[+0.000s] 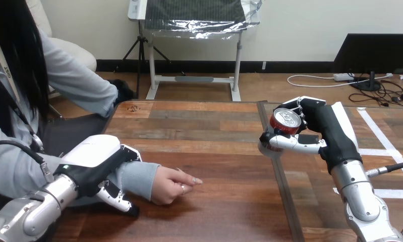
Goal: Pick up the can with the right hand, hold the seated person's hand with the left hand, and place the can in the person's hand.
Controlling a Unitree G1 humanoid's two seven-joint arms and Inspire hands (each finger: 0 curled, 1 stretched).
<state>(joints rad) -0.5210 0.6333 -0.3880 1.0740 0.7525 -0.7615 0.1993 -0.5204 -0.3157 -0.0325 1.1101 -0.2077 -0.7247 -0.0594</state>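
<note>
While the right hand (310, 133) is clamped on the red cylindrical metal can (284, 122) with a silver top, the can stays upright and appears raised off the brown wooden plank table (214, 151). It lies at 2 o'clock from the person's hand (173, 185), well apart. The left hand (96, 169) has its fingers curled round the person's forearm, probably to steady it for the handover. The person's hand rests on the table, loosely closed, and must open to receive the can.
</note>
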